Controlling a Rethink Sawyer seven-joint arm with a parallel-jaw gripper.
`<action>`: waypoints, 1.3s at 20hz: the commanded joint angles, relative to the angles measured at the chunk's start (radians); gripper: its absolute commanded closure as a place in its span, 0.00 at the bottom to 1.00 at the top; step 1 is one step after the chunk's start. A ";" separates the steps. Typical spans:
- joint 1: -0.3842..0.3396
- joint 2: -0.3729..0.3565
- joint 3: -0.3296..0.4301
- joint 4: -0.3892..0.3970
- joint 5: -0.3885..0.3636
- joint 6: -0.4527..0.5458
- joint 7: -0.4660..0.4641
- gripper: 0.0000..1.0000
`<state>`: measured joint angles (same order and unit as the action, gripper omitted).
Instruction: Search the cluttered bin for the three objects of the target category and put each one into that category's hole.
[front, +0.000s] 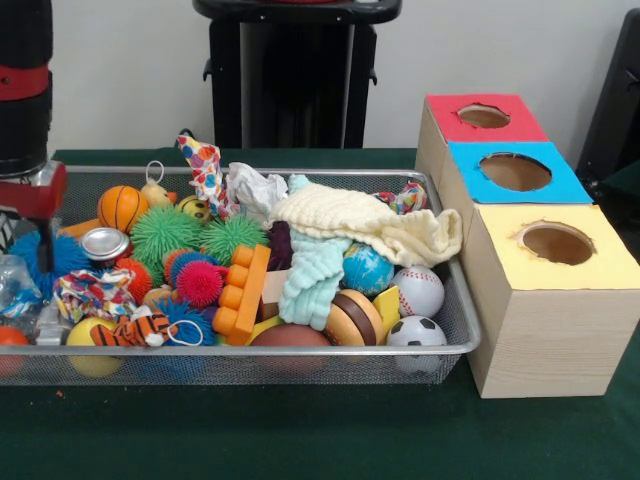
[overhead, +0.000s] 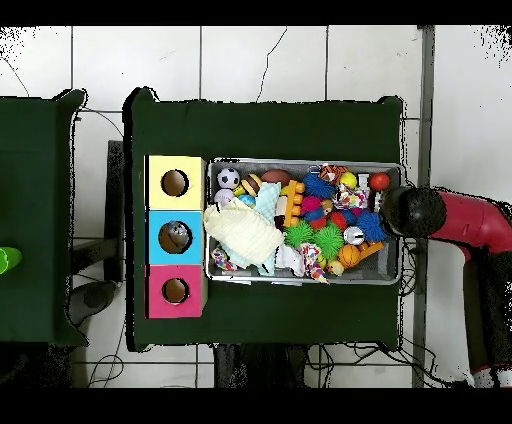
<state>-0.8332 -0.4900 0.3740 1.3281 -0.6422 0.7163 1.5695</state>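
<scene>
Nearest you on the green desk (front: 300, 430), the silver wire-mesh bin (front: 455, 310) holds the short shiny metal can (front: 104, 243) at its left. Your tool's state cannot be told above it. You're mid-search; next, descend by the blue spiky ball left of the can, then carry what you grasp to a hole.

The robot arm (front: 25, 90) is a thick black cylinder ringed by a red band, ending below in a silvery metal section and a red block, while from overhead it shows a rounded black end (overhead: 413, 212) joined to a red link.
</scene>
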 joint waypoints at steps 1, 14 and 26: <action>-0.002 0.081 -0.002 0.050 -0.011 0.078 -0.112 0.00; 0.045 0.038 -0.075 0.032 -0.117 0.001 -0.091 0.00; 0.048 -0.020 -0.055 0.048 -0.104 0.000 -0.107 0.00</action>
<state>-0.7927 -0.5150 0.3293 1.3288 -0.6936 0.7165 1.5695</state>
